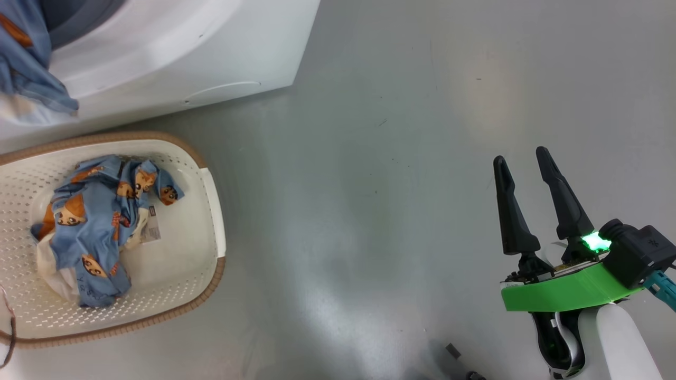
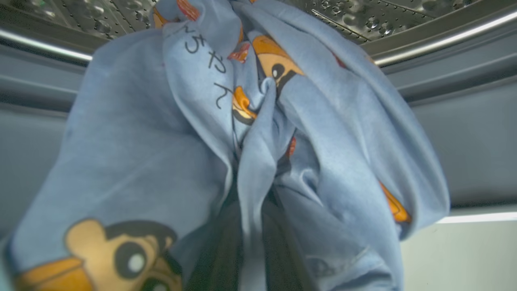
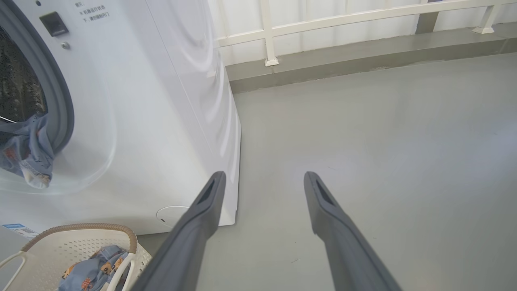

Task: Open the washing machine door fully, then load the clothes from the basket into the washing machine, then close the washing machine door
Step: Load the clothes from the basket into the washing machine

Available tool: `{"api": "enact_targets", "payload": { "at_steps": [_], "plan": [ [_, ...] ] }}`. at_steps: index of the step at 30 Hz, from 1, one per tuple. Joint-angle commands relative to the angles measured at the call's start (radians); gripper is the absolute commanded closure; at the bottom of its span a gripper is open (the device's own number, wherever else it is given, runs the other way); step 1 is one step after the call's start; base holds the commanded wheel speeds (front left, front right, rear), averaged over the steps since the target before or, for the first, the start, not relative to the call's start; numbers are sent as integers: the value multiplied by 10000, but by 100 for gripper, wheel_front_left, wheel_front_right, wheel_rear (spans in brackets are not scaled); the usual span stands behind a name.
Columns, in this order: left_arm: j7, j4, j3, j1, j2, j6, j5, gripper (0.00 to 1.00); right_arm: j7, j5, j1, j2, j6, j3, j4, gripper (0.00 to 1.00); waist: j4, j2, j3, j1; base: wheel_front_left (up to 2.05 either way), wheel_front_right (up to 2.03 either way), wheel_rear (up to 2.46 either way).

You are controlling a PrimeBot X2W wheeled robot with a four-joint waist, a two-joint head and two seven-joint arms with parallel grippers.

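Observation:
The white washing machine (image 1: 174, 58) (image 3: 161, 101) stands at the upper left with its mouth open; the washing machine door is out of view. One light blue garment (image 1: 26, 68) (image 3: 28, 149) hangs over the grey gasket (image 2: 464, 133), below the steel drum (image 2: 363, 20). In the left wrist view this cloth (image 2: 161, 141) bunches around my left gripper's dark fingers (image 2: 220, 250), which are shut on it. More clothes (image 1: 90, 227) (image 3: 91, 270) lie in the cream basket (image 1: 214, 211) (image 3: 80, 227) in front of the machine. My right gripper (image 1: 521, 154) (image 3: 264, 174) hangs open and empty over the floor, far right of the basket.
Bare grey floor (image 1: 369, 184) spreads right of the machine and basket. A white railing (image 3: 268, 36) and a raised kerb (image 3: 363, 60) close off the back. The machine's round flap (image 3: 173, 214) sits low, near the basket. A small dark object (image 1: 454, 351) lies on the floor.

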Motion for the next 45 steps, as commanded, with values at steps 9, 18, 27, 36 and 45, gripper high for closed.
{"api": "enact_targets", "payload": {
  "at_steps": [9,18,27,36,45],
  "plan": [
    [-993,-372,459,-995,818,-57,388,100,-120,-7,-138,3,62,270,-312,0,-105,0,306,1,0,0,0],
    [-2163,44,552,-2060,1310,313,1277,100,-120,124,-370,3,62,512,-352,0,-628,0,895,1,0,0,0],
    [-3409,270,548,-3194,1714,481,2071,100,-120,332,-584,3,62,732,-358,0,-1126,0,1507,1,0,0,0],
    [-5560,633,522,-4491,1752,627,2852,100,-120,487,-809,3,62,1045,-351,0,-1461,0,1962,1,0,0,0],
    [-6246,1532,815,-4542,1357,604,2354,100,-120,477,-961,3,62,1110,-292,0,-1393,0,2152,1,0,0,0]
  ]
}}
